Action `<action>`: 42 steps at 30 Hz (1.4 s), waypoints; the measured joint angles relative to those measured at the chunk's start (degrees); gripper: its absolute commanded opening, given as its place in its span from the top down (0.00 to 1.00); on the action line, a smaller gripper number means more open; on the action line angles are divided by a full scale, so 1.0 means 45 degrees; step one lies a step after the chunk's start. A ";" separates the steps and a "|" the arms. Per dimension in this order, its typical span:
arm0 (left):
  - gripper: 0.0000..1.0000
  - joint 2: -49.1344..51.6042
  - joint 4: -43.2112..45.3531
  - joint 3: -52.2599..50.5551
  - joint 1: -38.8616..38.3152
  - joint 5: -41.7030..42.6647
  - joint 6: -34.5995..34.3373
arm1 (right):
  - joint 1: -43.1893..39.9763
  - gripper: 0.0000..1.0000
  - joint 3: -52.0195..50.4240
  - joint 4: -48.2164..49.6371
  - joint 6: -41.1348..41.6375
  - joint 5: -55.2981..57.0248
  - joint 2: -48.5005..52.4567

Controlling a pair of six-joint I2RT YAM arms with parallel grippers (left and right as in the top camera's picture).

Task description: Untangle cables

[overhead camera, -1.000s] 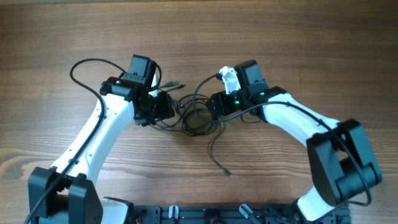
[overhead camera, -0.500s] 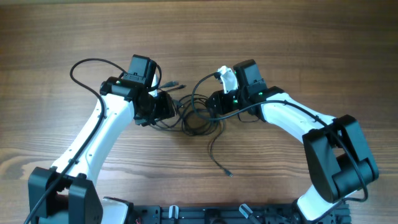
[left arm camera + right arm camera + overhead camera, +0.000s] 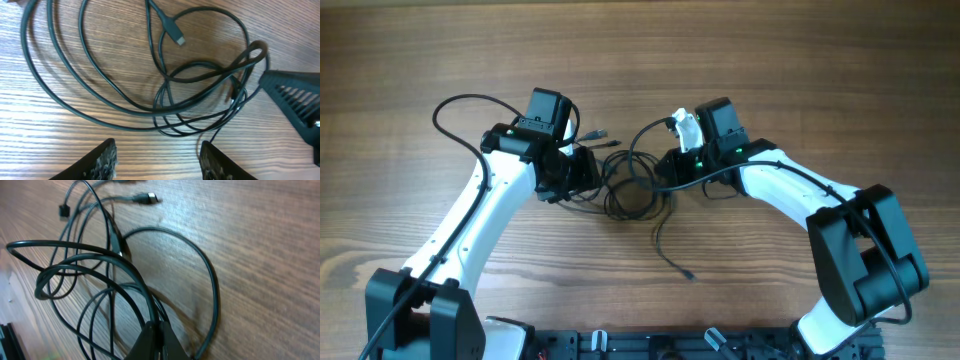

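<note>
Several cables [image 3: 632, 190] pinched in closed right gripper [image 3: 156, 331]; left gripper [image 3: 159, 164] just beside them, fingers apart, empty. Risk: a pull drags the unanchored bundle, tightening loops.

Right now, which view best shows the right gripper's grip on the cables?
Right wrist: the right gripper is shut on the cables where strands meet its tips. Left wrist shows it side-on beside a loop; overhead hides the tips under the wrist.
</note>
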 measured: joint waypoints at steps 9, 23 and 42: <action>0.39 0.0000 0.0384 0.0000 -0.0835 0.0763 -0.0039 | 0.0005 0.96 0.0005 -0.1171 -0.0685 -0.1656 0.0019; 0.47 0.0000 0.0869 -0.0262 -0.2336 0.0908 -0.0044 | 0.0005 0.95 0.0005 -0.0364 -0.0782 -0.4435 0.0024; 0.48 0.0000 0.0962 -0.0534 -0.2336 0.0209 -0.0044 | 0.0185 0.69 -0.0058 -0.0364 0.0019 -0.2225 0.0024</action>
